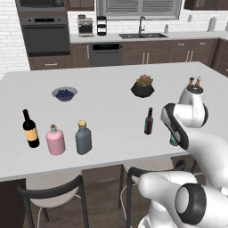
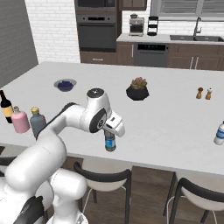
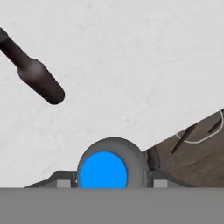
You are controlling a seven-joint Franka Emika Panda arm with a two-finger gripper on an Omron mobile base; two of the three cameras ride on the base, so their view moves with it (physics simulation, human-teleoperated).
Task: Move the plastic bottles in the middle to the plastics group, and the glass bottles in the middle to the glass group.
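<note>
The small water bottle stands upright near the front edge of the desk, directly under the end effector. In the hand view its blue cap sits between the two finger tips, but the tips are mostly cut off there, so I cannot tell if they already press the bottle or are still apart.

I judge this bottle light and a little soft: thin plastic can dent under a hard squeeze and its smooth wall may slip. The best hold is probably just below the cap, at the stiffer neck or shoulder. The slim dark bottle nearby is glass, so heavier, hard, and breakable if knocked.

The left base view shows the yellow-labelled wine bottle, the pink bottle and the grey flask close together at the left; there the arm hides most of the water bottle. The right base view shows the water bottle clearly and also another plastic bottle at the far right edge of the desk.
</note>
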